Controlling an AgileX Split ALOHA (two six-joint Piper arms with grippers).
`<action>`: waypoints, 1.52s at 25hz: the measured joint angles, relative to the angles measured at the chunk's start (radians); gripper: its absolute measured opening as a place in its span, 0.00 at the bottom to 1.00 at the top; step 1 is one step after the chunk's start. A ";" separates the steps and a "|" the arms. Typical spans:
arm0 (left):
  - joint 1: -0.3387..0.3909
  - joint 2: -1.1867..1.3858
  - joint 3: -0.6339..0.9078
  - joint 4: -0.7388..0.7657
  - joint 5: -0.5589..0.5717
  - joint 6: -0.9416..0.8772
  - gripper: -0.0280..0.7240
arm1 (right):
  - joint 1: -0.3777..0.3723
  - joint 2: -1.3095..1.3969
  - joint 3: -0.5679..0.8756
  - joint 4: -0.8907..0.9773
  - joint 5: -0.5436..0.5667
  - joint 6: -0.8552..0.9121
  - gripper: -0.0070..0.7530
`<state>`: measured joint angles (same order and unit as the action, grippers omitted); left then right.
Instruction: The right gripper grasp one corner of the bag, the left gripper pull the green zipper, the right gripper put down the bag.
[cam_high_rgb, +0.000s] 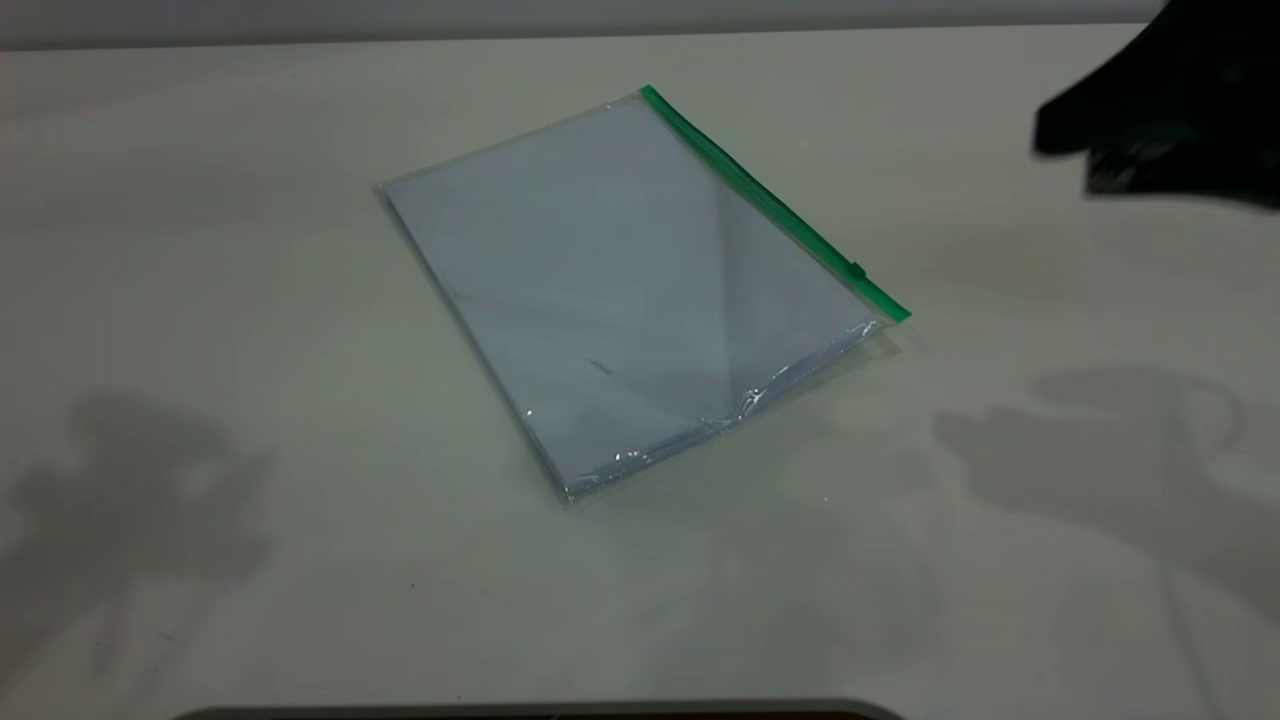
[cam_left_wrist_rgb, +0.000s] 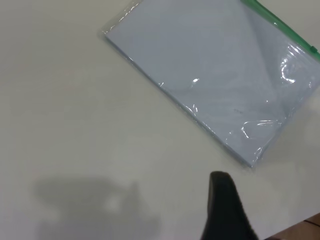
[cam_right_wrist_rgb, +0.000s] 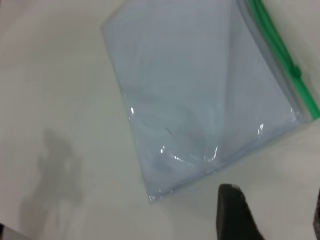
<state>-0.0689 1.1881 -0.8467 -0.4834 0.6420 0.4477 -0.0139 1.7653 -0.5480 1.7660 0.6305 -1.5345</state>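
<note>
You see the clear flat rectangular plastic bag (cam_high_rgb: 630, 290) with pale white sheets inside lying flat in the middle of the light table (cam_high_rgb: 200, 300), turned at an angle. The thin bright green zipper strip (cam_high_rgb: 770, 200) runs along its long edge on the 3 o'clock side, and the small green slider tab (cam_high_rgb: 857, 270) sits near the end of the strip that is closer to the camera. The black right claw (cam_high_rgb: 1160, 125) hangs above the table at 2 o'clock from the bag, well apart from it; you cannot tell how wide it is. Of the black left claw (cam_left_wrist_rgb: 225, 210) only one finger shows in its wrist view, near a bag corner but not touching, so its width is unclear too.
</note>
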 joint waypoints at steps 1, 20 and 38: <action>0.000 0.005 0.000 -0.002 -0.002 0.000 0.72 | 0.000 0.044 -0.016 0.005 0.015 -0.005 0.56; 0.000 0.069 0.000 -0.028 -0.051 -0.003 0.72 | 0.017 0.674 -0.427 0.026 0.119 -0.018 0.56; 0.000 0.070 0.000 -0.030 -0.050 -0.023 0.72 | 0.120 0.726 -0.523 0.026 0.071 -0.027 0.55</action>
<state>-0.0689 1.2585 -0.8467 -0.5138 0.5918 0.4245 0.1065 2.4917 -1.0709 1.7923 0.7016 -1.5619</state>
